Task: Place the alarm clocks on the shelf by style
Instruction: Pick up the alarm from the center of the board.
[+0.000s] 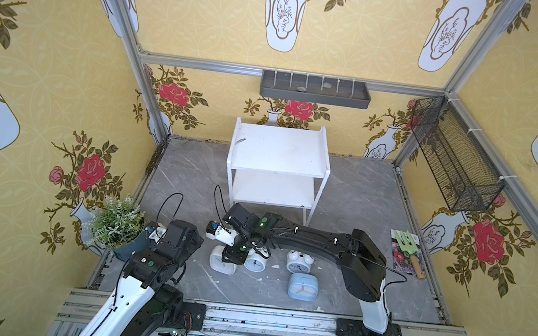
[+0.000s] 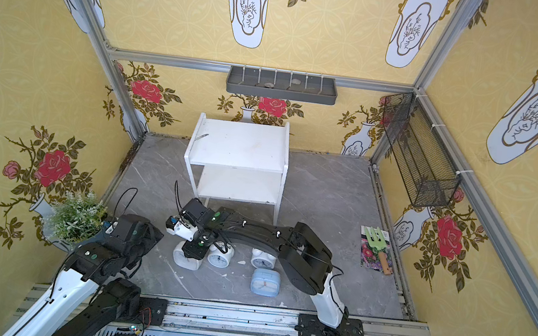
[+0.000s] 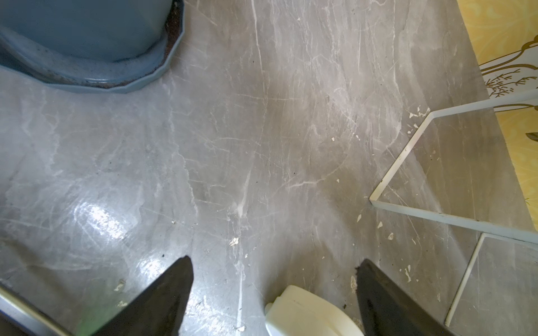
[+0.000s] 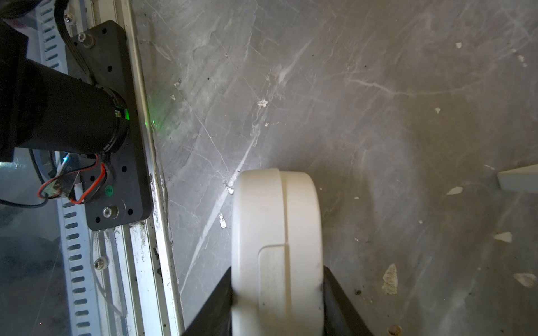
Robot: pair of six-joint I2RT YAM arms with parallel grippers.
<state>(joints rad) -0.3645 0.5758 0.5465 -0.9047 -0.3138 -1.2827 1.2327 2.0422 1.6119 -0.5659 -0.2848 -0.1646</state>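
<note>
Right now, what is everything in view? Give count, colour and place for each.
shelf: one, white, two-tier, back centre
twin-bell clocks: two, white, table, before the shelf
white square clock: one, white, beside a twin-bell clock
light blue square clock: one, light blue, table, nearest the robot
potted plant: one, green, blue pot, left front
garden fork: one, green, on seed packet, right side
wall tray: one, grey, back wall
mesh basket: one, black, right wall
left gripper: one, black, open, over table
right gripper: one, black, closed on white square clock

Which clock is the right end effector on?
The white rounded-square clock: the right end effector flanks both its sides. The two twin-bell clocks and the light blue clock sit outside it.
</note>
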